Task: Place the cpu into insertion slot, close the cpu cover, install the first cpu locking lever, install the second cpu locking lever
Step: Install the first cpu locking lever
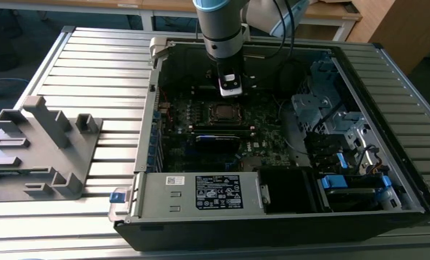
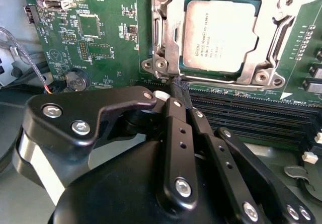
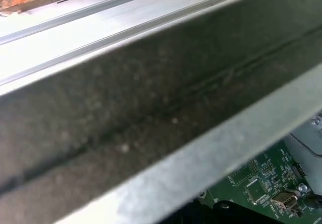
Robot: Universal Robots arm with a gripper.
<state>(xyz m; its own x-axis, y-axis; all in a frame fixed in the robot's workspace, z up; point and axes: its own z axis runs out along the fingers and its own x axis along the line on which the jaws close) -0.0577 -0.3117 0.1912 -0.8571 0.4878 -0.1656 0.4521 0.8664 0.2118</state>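
One open computer case (image 1: 388, 135) lay on its side on a ribbed metal table (image 1: 91, 70), and the arm (image 1: 220, 27) reached down into it. Inside the case sat the green circuit board (image 2: 100, 38), a grey power box (image 1: 200, 192) at the front, and drive bays with blue tabs (image 1: 341, 181) on the exterior view's right. A long module with a blue sheen (image 1: 218, 138) stood in a slot just in front of the socket.

The cpu (image 2: 220, 43) lay flat in the insertion slot (image 1: 223, 112), near the middle of the board. The cpu cover (image 2: 282, 17), a silvery frame, was down around the chip, and the chip's grey top showed through its window. Whether the locking levers were hooked was hard to tell.

The gripper (image 2: 182, 89) hung just beside the socket's edge, over the long black memory slots (image 2: 251, 116). Its two black fingers (image 2: 176, 133) were pressed close together with hardly any gap, and they held nothing.

A grey plastic holder (image 1: 37, 146) with upright posts stood on the table, well apart from the case, on the exterior view's left. In the first wrist view, a grey metal bar (image 3: 151, 108) ran across, with a corner of the board behind it.
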